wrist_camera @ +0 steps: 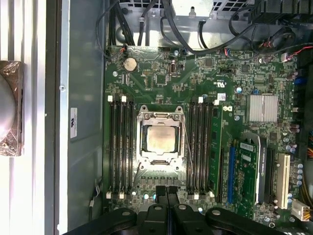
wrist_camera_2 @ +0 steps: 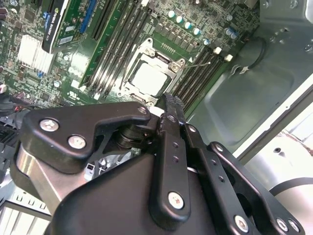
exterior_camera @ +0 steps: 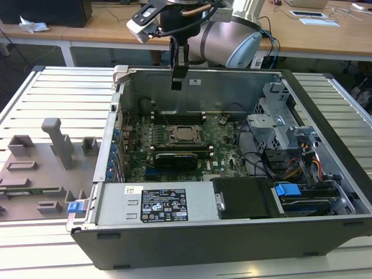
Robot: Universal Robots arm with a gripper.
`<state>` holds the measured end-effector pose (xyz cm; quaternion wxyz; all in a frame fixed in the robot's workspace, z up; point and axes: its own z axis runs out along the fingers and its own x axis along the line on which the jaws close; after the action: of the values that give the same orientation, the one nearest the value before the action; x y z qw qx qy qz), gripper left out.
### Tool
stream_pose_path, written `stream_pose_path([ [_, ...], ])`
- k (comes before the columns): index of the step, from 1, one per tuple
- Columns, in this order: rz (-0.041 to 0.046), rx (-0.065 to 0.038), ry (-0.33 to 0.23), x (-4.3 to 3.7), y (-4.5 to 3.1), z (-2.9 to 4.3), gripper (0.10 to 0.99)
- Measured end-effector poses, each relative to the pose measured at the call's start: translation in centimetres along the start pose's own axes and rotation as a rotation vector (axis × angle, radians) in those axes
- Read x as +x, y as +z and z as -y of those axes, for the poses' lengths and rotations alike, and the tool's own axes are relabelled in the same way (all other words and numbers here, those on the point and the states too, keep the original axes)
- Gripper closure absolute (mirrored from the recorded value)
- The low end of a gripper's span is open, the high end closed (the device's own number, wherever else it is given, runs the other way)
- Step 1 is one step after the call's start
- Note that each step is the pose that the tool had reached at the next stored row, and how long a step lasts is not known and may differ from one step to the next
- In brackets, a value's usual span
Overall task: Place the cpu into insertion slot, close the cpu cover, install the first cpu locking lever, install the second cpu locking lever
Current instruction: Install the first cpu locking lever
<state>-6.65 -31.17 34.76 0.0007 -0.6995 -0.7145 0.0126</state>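
Under cpu cover (wrist_camera: pixel 160 117), cpu (wrist_camera: pixel 161 138) rim hidden; claw (exterior_camera: pixel 178 84) above, fingers together.

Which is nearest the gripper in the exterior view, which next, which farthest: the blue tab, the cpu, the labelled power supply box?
From the gripper, hanging above the open case:
1. cpu, on the board below it.
2. power supply box, along the case's near edge.
3. blue tab, outside the case, toward the exterior view's left.
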Motion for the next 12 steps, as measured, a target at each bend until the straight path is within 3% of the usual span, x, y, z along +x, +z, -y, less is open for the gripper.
stream_pose_path([
  [12,0.0,0.0,0.0,0.01,0.05,0.43,0.98],
])
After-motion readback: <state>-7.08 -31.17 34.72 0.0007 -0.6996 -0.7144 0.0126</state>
